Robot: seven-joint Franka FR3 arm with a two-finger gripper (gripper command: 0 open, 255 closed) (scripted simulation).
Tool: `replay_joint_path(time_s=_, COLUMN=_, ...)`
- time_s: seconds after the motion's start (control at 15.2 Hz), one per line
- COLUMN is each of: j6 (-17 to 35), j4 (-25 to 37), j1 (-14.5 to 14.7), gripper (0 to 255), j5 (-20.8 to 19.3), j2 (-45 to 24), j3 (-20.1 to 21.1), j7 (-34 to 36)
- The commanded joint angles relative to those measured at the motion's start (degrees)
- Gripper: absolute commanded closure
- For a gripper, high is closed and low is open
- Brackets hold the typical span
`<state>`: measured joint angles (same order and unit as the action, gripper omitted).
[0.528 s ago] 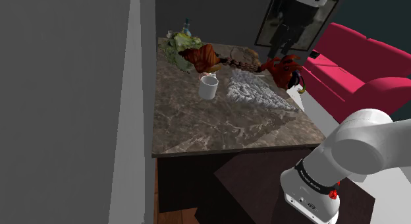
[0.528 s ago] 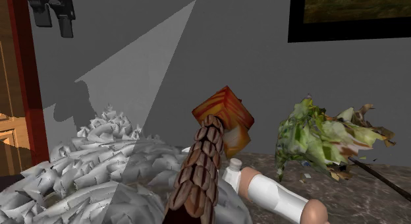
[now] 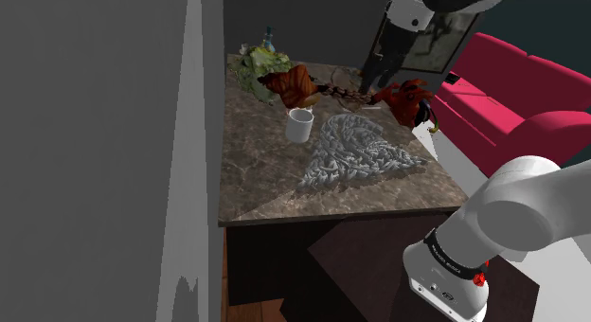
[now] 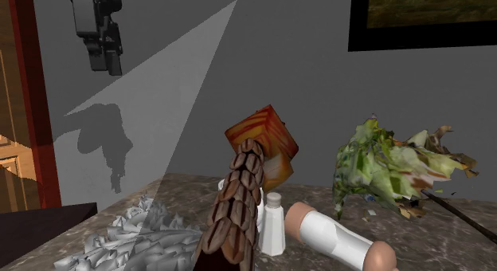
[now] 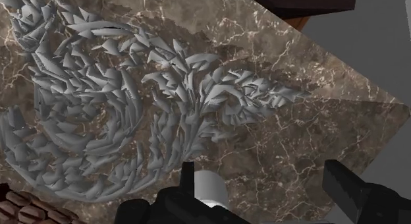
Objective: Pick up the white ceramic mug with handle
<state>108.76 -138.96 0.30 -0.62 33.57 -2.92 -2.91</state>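
1. Nearest in the shoulder view, the white arm (image 3: 530,208) bulks at the lower right.
2. In front of it is the brown marbled table (image 3: 284,192), with a flat grey spiky heap (image 3: 352,154) lying across its middle.
3. The white mug (image 3: 300,126) stands upright on the table. It is just beside the heap's edge on the shoulder view's left, and nothing grips it.
4. Farther on, the table's far end carries a red-orange lump (image 3: 289,81), a green leafy bunch (image 3: 250,62) and a red clawed thing (image 3: 407,98).
5. The black hand (image 3: 377,76) hangs in the air above that far end, well apart from the mug. In the wrist view the hand (image 5: 260,167) looks down on the heap, and its fingers (image 5: 342,186) stand wide apart, clasping nothing.
6. A pale rounded thing (image 5: 209,188) shows just beside one finger. It is the white mug.
7. Beyond the table sits a red sofa (image 3: 521,93).
8. In the second exterior view the hand (image 4: 107,60) hangs before a grey wall that bears a dark-framed picture (image 4: 422,18).
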Motion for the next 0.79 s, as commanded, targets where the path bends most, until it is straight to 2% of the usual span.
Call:
replay_joint_path(time_s=0.0, j6=4.6, j4=-0.1, j1=0.3, gripper=0, j5=0.0, j2=-4.2, j3=0.0, j7=-0.3)
replay_joint_path(time_s=0.73, j6=22.8, j4=6.0, j1=1.6, gripper=0, j5=0.6, j2=-27.1, j3=0.2, j7=-1.7)
